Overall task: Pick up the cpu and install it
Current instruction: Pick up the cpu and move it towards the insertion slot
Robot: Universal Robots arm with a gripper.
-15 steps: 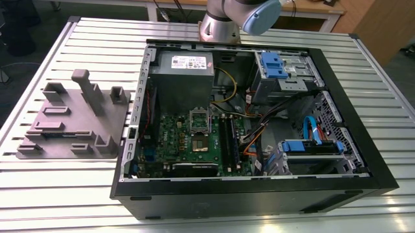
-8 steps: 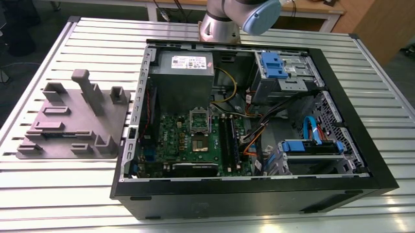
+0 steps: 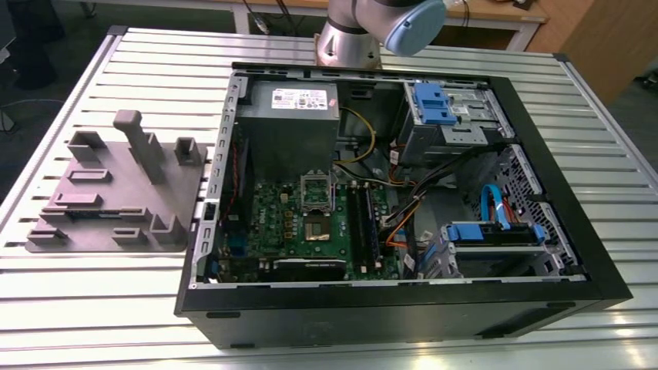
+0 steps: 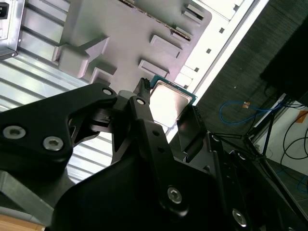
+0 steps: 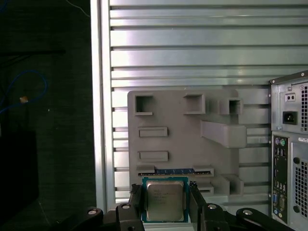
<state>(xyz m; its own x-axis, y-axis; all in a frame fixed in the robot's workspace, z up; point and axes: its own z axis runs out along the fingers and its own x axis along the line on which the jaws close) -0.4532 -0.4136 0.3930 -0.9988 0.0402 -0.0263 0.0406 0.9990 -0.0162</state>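
My jaws are clenched on the cpu (image 5: 165,201), pinching two opposite edges, its metal top facing the first wrist view. It hangs clear of the grey tray (image 5: 183,144), which lies on the tabletop (image 5: 192,48) beyond the jaws. That thin edge grip worries me: a jolt could tilt or drop the chip, and I judge a tilted chip would seat badly. The tray holds one dark strip (image 5: 174,171) in a slot just past the jaws. The open computer case (image 3: 411,312), off to the side of the jaws, holds the motherboard (image 3: 270,216), its socket (image 3: 317,228) and loose cables (image 3: 406,220) that could snag the jaws.
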